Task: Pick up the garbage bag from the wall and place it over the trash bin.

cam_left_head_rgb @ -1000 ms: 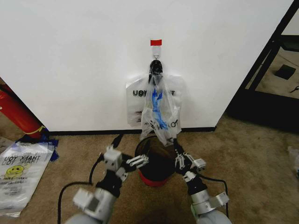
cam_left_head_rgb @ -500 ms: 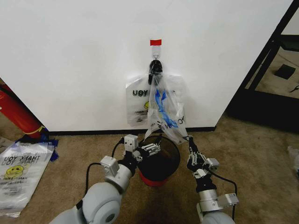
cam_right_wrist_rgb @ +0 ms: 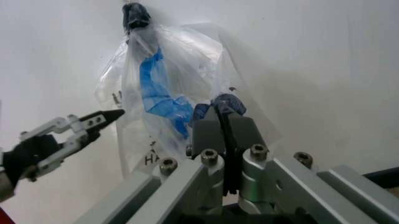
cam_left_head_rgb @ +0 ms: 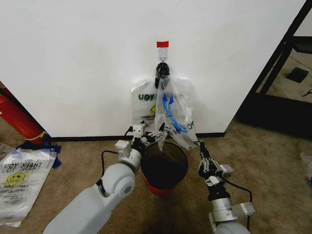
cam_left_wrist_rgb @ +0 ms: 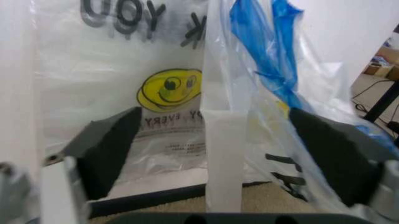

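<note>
**Bag pulled open at the hook as the left gripper closes in**

Bag (cam_left_head_rgb: pixel 171 114) hangs from the black hook (cam_left_head_rgb: pixel 162 69) on the wall (cam_left_head_rgb: pixel 73 58), under a strip of red tape (cam_left_head_rgb: pixel 163 44), directly above the bin (cam_left_head_rgb: pixel 164 165). In the last second the left arm has come down and in toward the wall, and the bag's lower right corner has been drawn outward, so the plastic now spreads wider than it did. That suggests the pick-up is under way but not finished: the handles are on the hook, and nothing yet covers the bin.

On the left, the left gripper (cam_left_head_rgb: pixel 157 136) has moved in to the bag's lower left edge, just above the bin's rim. Its jaws stand spread, and its wrist view shows a strip of plastic (cam_left_wrist_rgb: pixel 223 158) hanging between the two dark fingers (cam_left_wrist_rgb: pixel 106 149) without being pinched.

On the right, the right gripper (cam_left_head_rgb: pixel 199 145) is pressed together on the bag's lower corner; its wrist view shows the two pads (cam_right_wrist_rgb: pixel 208 129) closed flat with plastic caught between them, holding the film taut away from the wall.

A second printed bag (cam_left_head_rgb: pixel 144 105) hangs flat behind the first on the same hook.
</note>
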Robot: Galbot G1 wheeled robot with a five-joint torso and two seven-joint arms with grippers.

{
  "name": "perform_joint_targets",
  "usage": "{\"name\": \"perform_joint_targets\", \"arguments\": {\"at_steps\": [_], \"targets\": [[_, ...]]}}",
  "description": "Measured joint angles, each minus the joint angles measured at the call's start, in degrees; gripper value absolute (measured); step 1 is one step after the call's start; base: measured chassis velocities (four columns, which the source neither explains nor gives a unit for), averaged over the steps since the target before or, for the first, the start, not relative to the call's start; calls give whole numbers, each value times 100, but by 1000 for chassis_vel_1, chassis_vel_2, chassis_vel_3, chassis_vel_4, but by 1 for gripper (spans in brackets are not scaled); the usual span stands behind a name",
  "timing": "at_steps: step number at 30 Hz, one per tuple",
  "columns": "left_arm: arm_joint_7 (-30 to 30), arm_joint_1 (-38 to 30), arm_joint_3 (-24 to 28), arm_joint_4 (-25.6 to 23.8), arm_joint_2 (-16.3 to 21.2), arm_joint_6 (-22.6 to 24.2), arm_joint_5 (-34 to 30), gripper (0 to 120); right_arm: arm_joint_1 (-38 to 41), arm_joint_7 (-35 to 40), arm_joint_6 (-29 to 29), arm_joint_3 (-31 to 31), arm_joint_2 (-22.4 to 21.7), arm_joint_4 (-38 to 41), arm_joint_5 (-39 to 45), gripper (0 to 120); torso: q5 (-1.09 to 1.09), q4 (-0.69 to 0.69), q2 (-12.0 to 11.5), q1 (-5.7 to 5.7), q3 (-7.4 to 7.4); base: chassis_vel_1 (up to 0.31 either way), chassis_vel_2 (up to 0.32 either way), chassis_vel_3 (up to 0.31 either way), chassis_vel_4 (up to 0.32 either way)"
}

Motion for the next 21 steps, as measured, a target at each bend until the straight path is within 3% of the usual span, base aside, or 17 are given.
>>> {"name": "perform_joint_targets", "arguments": {"at_steps": [12, 21], "targets": [[-77, -200, 172, 326, -202, 179, -121, 42, -117, 66, -88, 54, -70, 268, 120, 0, 1, 0, 1, 0, 0, 0, 0, 0, 0], [-76, -267, 269, 386, -353, 187, -138, 16, -191, 78, -97, 47, -105, 331, 121, 0, 1, 0, 1, 0, -1, 0, 0, 0, 0]]}}
